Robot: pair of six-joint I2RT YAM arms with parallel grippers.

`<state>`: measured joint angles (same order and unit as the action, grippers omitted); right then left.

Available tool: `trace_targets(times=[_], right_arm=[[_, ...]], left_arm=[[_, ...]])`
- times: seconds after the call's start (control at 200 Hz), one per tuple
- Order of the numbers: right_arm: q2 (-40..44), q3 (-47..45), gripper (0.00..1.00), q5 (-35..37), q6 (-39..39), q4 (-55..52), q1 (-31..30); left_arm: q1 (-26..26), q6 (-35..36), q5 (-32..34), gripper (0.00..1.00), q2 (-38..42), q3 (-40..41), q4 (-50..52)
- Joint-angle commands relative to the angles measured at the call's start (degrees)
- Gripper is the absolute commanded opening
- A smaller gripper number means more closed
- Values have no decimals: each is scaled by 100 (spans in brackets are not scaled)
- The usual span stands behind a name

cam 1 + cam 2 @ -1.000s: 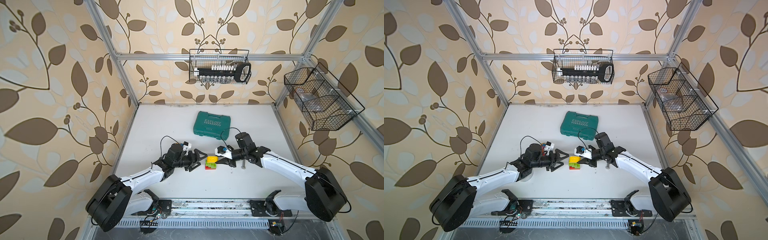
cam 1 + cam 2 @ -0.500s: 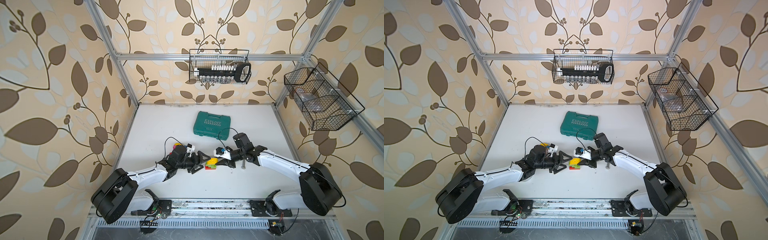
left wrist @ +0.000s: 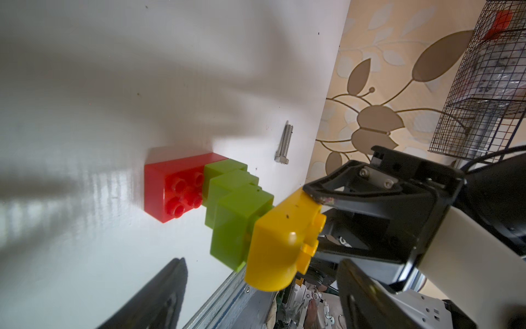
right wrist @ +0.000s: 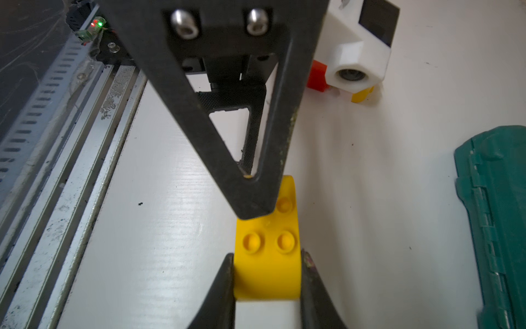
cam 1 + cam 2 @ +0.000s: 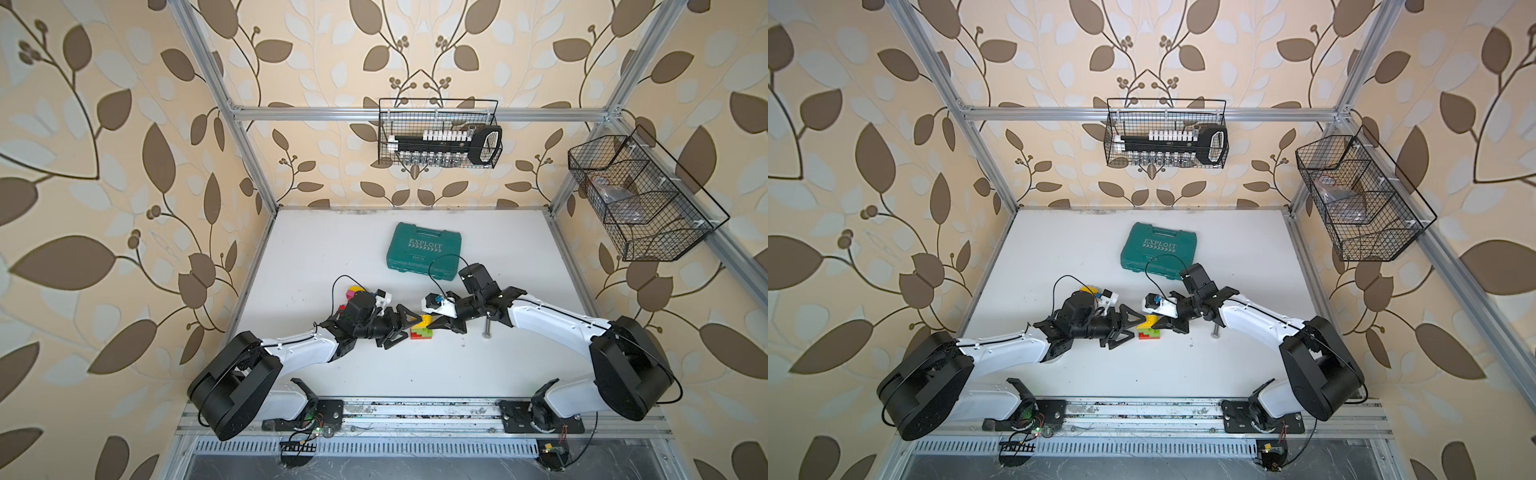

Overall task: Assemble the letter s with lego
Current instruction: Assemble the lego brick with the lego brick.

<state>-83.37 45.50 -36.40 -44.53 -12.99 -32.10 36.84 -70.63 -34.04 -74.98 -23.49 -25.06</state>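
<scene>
Just one gripped brick (image 4: 267,270), one bolt (image 3: 283,145)

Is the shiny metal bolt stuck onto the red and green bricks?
No, the grey metal bolt lies alone on the white table, apart from the red studded plastic brick and green plastic bricks.

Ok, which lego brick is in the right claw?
The rounded yellow brick, pinched in the right claw; the green bricks and red brick sit ungripped.
</scene>
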Motion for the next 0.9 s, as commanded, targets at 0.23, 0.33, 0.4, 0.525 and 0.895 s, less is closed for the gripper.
trace_targets(times=[0.23,0.33,0.4,0.525,0.895], right_arm=[[-101,182,15,254,-176,-397,-77],[-91,178,15,276,-220,-440,-72],[-109,181,15,291,-246,-473,-72],[-109,182,15,312,-258,-481,-77],[-127,199,16,326,-266,-528,-75]], left_arm=[[66,120,5,76,-75,-147,-133],[65,126,7,73,-76,-145,-137],[62,128,12,71,-69,-154,-136],[69,120,29,67,-78,-157,-149],[216,89,139,65,-253,-218,-272]])
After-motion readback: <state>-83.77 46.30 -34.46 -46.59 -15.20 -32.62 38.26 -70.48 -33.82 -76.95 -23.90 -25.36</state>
